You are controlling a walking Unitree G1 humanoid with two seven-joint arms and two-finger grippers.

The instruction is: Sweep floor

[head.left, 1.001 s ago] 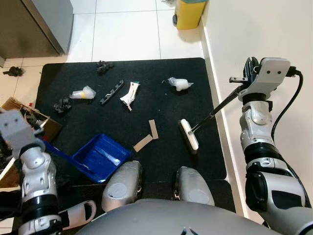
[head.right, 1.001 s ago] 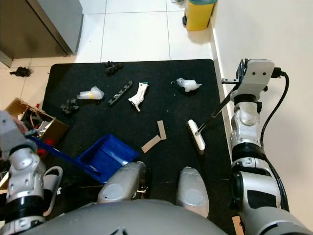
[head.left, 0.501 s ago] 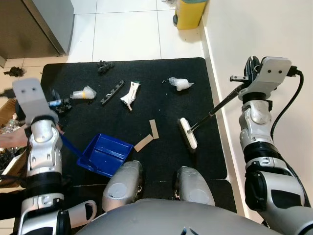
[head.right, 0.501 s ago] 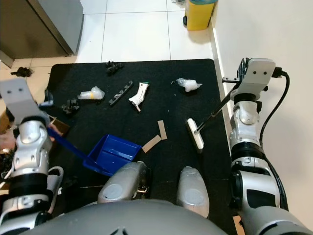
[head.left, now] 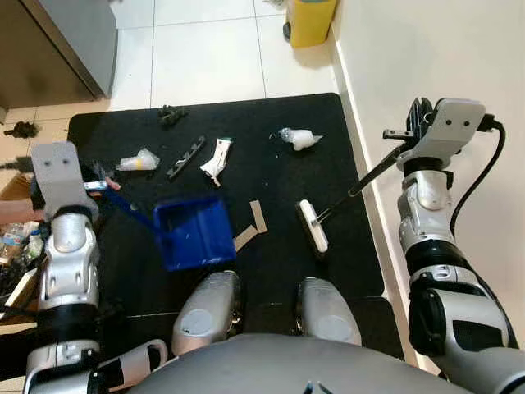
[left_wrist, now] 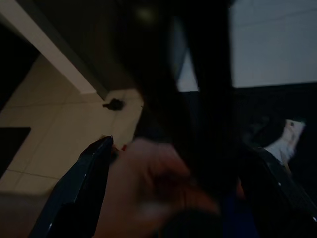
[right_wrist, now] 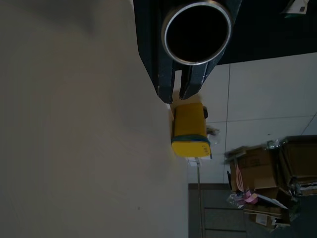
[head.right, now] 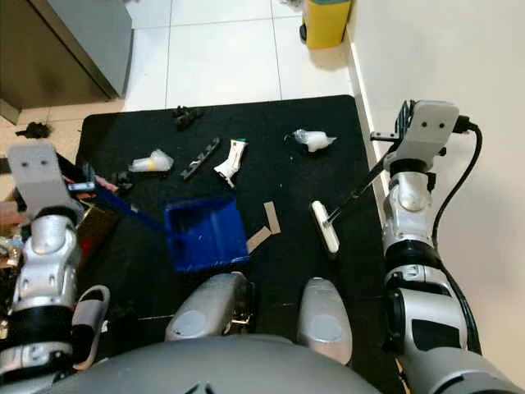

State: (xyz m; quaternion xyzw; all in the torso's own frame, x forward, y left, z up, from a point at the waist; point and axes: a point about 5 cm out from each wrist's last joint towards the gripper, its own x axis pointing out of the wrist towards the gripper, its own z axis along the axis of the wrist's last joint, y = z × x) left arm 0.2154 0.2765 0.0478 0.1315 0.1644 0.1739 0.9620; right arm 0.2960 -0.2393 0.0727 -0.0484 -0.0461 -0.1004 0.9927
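**Tiled room with a black mat beside a plain wall**

The floor (head.left: 205, 57) is laid with pale square tiles. A black mat (head.left: 271, 246) is spread over it, beside a plain cream wall (head.left: 426, 49). A grey cabinet (head.left: 57, 41) is seen at the far left, evenly lit.

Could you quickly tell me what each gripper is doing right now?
Left gripper: open around handle of blue plastic dustpan.
Right gripper: shut on white-headed black-handled broom.

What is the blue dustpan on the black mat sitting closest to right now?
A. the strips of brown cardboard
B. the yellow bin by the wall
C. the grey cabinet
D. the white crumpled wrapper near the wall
A: the blue dustpan lies on the black mat with the brown cardboard strips right at its edge, far from the yellow bin.
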